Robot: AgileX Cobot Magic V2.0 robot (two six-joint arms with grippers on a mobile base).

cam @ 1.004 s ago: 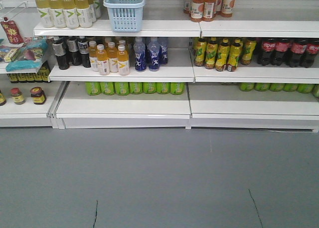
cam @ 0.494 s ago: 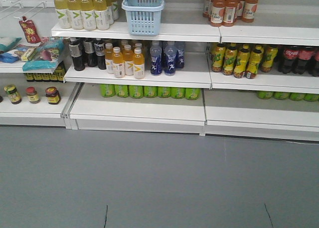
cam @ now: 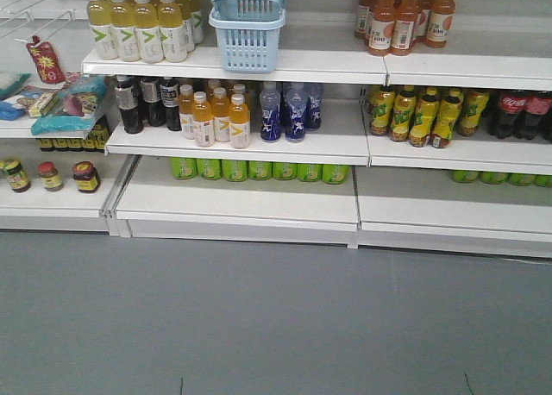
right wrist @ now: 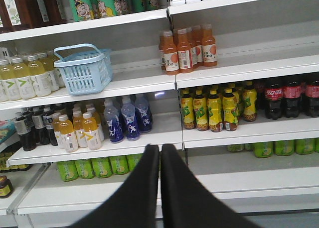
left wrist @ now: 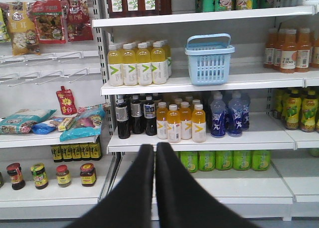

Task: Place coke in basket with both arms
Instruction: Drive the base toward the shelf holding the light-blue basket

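White store shelves [cam: 235, 202] stand on a grey floor [cam: 276, 326].

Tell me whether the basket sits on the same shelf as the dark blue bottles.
No, the basket stands one shelf above the dark blue bottles, beside the pale yellow drinks.

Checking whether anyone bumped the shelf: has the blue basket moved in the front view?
No. The basket keeps its place beside the pale yellow bottles on the shelf; only the whole view shifted right.
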